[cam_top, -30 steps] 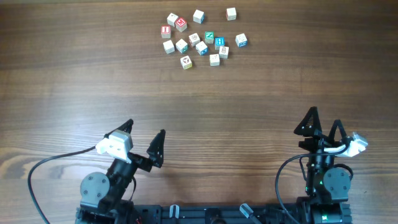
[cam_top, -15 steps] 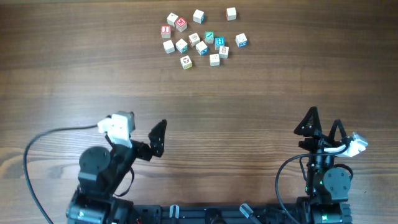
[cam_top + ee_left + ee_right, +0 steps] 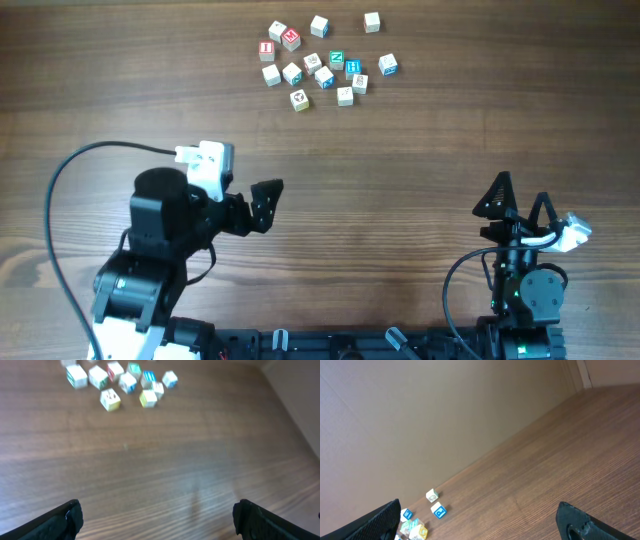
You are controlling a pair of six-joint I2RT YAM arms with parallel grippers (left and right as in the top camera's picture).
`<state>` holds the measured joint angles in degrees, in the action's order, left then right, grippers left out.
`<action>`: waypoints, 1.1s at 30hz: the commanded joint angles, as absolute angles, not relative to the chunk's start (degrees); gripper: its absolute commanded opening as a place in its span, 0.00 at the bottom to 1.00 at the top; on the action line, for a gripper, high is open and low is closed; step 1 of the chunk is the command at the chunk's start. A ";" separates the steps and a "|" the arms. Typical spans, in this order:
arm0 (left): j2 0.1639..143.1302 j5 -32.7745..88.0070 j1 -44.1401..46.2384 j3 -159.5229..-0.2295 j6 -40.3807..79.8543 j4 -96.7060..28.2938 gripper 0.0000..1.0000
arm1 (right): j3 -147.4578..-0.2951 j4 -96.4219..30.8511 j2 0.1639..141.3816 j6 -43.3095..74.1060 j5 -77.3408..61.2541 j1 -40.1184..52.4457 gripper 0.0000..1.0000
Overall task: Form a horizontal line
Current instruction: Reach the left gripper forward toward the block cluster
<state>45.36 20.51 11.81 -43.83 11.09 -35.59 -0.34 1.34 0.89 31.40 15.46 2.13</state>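
Black left claw (image 3: 158, 512) and right claw (image 3: 518, 203) both gape wide and empty, far from the cubes (image 3: 324, 76).

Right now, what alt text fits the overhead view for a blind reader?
Letter cubes lie scattered, not in a line, at the far side of a wooden table. The left fingers and right fingers are open near the front, the left nearer the cubes.

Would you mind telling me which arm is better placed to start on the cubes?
Left. The left tool, open, is extended toward the letter cubes, which show ahead in its wrist view. The right tool, also open, sits back near its base, farther from them.
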 commanded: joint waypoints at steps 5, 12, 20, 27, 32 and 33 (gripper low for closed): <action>50.83 23.99 11.38 -44.58 12.84 -34.96 1.00 | -0.30 1.65 0.21 30.61 15.03 1.89 1.00; 58.06 22.90 11.38 -50.81 14.22 -34.76 1.00 | -0.30 1.65 0.21 30.61 15.03 1.89 1.00; 67.66 20.38 11.38 -59.20 14.24 -33.19 1.00 | -0.30 1.65 0.21 30.61 15.03 1.89 1.00; 75.22 19.86 11.38 -64.18 14.22 -28.34 1.00 | -0.30 1.65 0.21 30.59 15.03 1.89 1.00; 79.33 17.32 11.38 -66.24 14.46 -22.70 1.00 | -0.30 1.65 0.21 30.61 15.03 1.89 1.00; 80.25 16.08 11.38 -66.76 14.46 -22.04 1.00 | -0.30 1.65 0.21 30.61 15.03 1.89 1.00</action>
